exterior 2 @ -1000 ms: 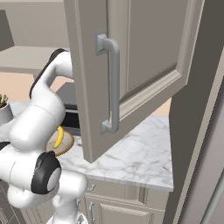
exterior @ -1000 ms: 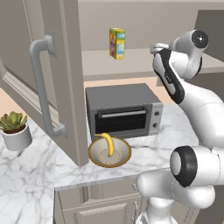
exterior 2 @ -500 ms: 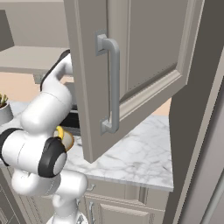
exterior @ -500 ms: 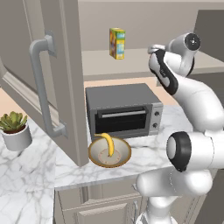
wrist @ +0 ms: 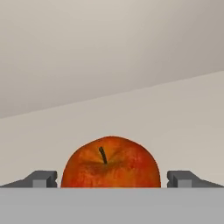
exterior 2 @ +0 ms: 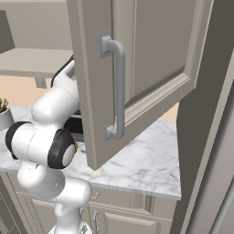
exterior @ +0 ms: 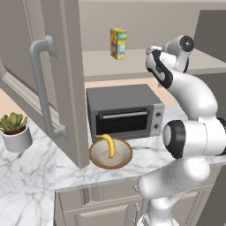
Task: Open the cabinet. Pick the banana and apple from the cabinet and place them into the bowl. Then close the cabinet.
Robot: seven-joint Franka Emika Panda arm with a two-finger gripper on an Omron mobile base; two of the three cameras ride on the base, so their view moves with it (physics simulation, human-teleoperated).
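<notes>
Currently, left base view: cabinet (exterior: pixel 62 79) is open, its left door swung out toward the camera with the grey bar handle (exterior: pixel 42 88) facing us. On the shelf (exterior: pixel 132 64) inside stands a yellow multicoloured carton (exterior: pixel 118 43), upright, near the back wall. The arm reaches up to shelf level at the right, with the hand (exterior: pixel 155 65) over the shelf's front edge, well right of the carton; finger spread can't be read from this angle. Below on the marble counter (exterior: pixel 39 176): a dark toaster oven (exterior: pixel 123 111), and just in front of it the bowl (exterior: pixel 111 153) with the banana (exterior: pixel 109 146) already lying inside, curved across the centre. A potted succulent (exterior: pixel 15 131) sits at the far left of the counter, well apart from the bowl

Right base view: the cabinet's right door (exterior 2: pixel 137 68) hangs open and blocks most of the scene; the arm's elbow (exterior 2: pixel 43 144) sits low left, with the forearm going up behind the door. Bowl and fruit are hidden here

Hand view: apple (wrist: pixel 111 162) sits dead centre on the pale shelf floor, stem up, upright. Gripper (wrist: pixel 111 178) is spread wide, one fingertip (wrist: pixel 41 178) on each side of the apple, both clear of the skin with a visible gap, so nothing is gripped
</notes>
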